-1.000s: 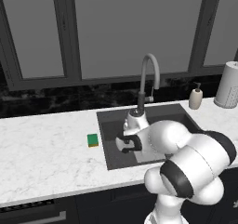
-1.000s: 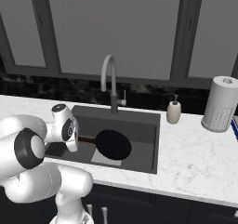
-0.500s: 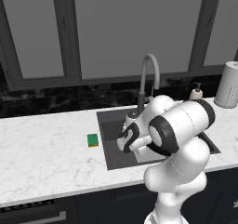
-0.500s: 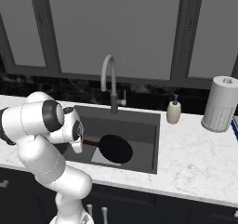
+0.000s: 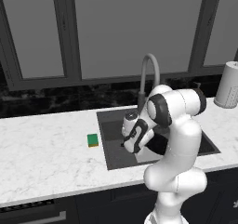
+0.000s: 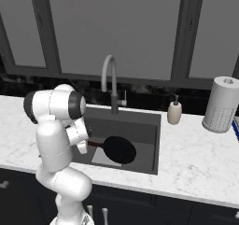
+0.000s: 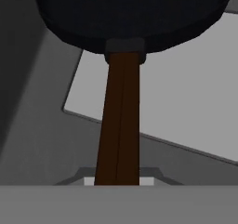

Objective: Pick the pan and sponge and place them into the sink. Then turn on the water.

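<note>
The black pan (image 6: 119, 150) hangs low inside the dark grey sink (image 6: 157, 134), over the pale patch (image 7: 186, 93) on its bottom. My gripper (image 6: 84, 147) is shut on the end of the pan's brown handle (image 7: 120, 121), at the sink's left side. From the left base view the gripper (image 5: 126, 143) sits just inside the basin, with the arm hiding most of the pan. The green sponge (image 5: 93, 140) lies flat on the white counter, a little left of the sink's left rim (image 5: 103, 137). No water runs from the arched faucet (image 6: 110, 81).
A soap dispenser (image 6: 174, 113) stands behind the sink's right corner, and a paper towel roll (image 6: 220, 105) further right. Dark windows and a black backsplash close off the back. White marble counter (image 5: 42, 158) stretches to the left of the sponge.
The arm has swung its elbow up into a more upright pose. The pan, still gripped by its handle, has sunk slightly lower in the sink. The sponge has not moved.
</note>
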